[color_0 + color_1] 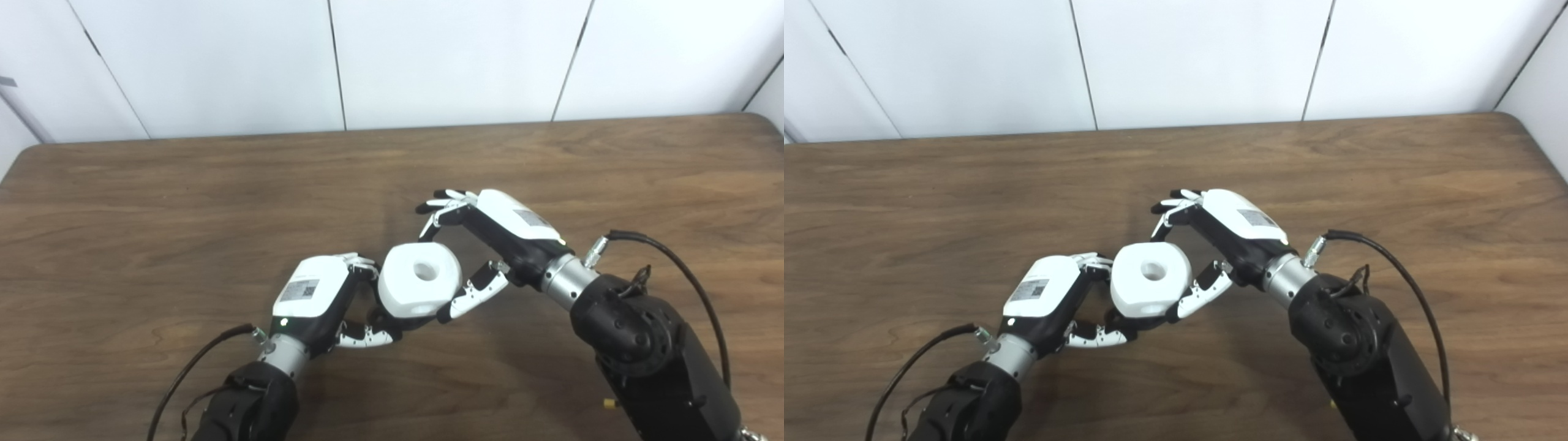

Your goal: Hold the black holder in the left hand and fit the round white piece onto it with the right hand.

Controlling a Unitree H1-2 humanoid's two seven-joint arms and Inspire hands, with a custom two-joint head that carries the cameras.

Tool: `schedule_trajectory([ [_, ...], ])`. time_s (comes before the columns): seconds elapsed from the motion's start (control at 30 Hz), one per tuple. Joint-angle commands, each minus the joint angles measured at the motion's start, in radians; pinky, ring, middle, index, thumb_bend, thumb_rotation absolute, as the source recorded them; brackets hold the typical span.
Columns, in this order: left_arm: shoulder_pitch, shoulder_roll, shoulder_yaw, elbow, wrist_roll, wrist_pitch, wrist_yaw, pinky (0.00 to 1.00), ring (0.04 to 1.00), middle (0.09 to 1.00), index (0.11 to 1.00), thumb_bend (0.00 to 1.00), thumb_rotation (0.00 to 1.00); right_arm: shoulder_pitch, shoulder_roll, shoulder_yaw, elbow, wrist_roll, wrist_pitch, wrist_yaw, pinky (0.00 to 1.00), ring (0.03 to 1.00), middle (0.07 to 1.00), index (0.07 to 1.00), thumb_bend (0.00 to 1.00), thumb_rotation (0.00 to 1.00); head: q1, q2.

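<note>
The round white piece (419, 278) with a centre hole sits just above the table's middle, resting on top of what my left hand (318, 294) grips. My left hand is curled under and around it. Only a dark sliver of the black holder (387, 320) shows below the piece. My right hand (490, 229) is to the right of the piece. Its index finger touches the piece's far edge, its other fingers (442, 205) are lifted off, and its thumb (478, 293) lies along the piece's right side. The piece also shows in the right eye view (1150, 278).
The brown wooden table (184, 202) runs to a white panelled wall at the back. Its right edge shows in the right eye view (1540, 144). A black cable (692, 275) loops off my right forearm, and another cable (190, 367) trails from my left wrist.
</note>
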Motion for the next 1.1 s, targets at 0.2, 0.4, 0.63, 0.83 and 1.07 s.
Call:
schedule_trajectory([
  [0.2, 0.025, -0.006, -0.023, 0.027, -0.012, 0.019, -0.061, 0.84, 0.863, 0.772, 0.487, 0.52, 0.05, -0.004, 0.008, 0.010, 0.006, -0.007, -0.027, -0.017, 1.00, 0.959, 0.865, 0.484, 0.52, 0.14, 0.000, 0.002],
  [0.4, 0.023, -0.006, -0.026, 0.025, -0.008, 0.018, -0.063, 0.84, 0.865, 0.775, 0.487, 0.52, 0.05, 0.001, 0.016, 0.014, 0.014, 0.001, -0.032, -0.028, 1.00, 0.963, 0.864, 0.483, 0.52, 0.14, 0.002, 0.002],
  [0.63, 0.024, -0.005, -0.024, 0.026, -0.012, 0.015, -0.057, 0.84, 0.862, 0.773, 0.487, 0.52, 0.05, 0.002, 0.021, 0.028, 0.013, -0.012, -0.027, -0.023, 1.00, 0.966, 0.863, 0.484, 0.52, 0.14, 0.003, 0.003],
  [0.83, 0.023, -0.005, -0.025, 0.024, -0.007, 0.017, -0.059, 0.84, 0.862, 0.771, 0.487, 0.52, 0.05, 0.002, 0.019, 0.029, 0.013, -0.012, -0.027, -0.020, 1.00, 0.965, 0.864, 0.484, 0.52, 0.14, 0.003, 0.003],
  [1.07, 0.019, -0.007, -0.025, 0.023, -0.005, 0.026, -0.065, 0.84, 0.864, 0.775, 0.487, 0.52, 0.05, -0.003, 0.012, 0.033, 0.009, -0.008, -0.028, -0.007, 1.00, 0.966, 0.865, 0.484, 0.52, 0.15, -0.003, 0.009],
])
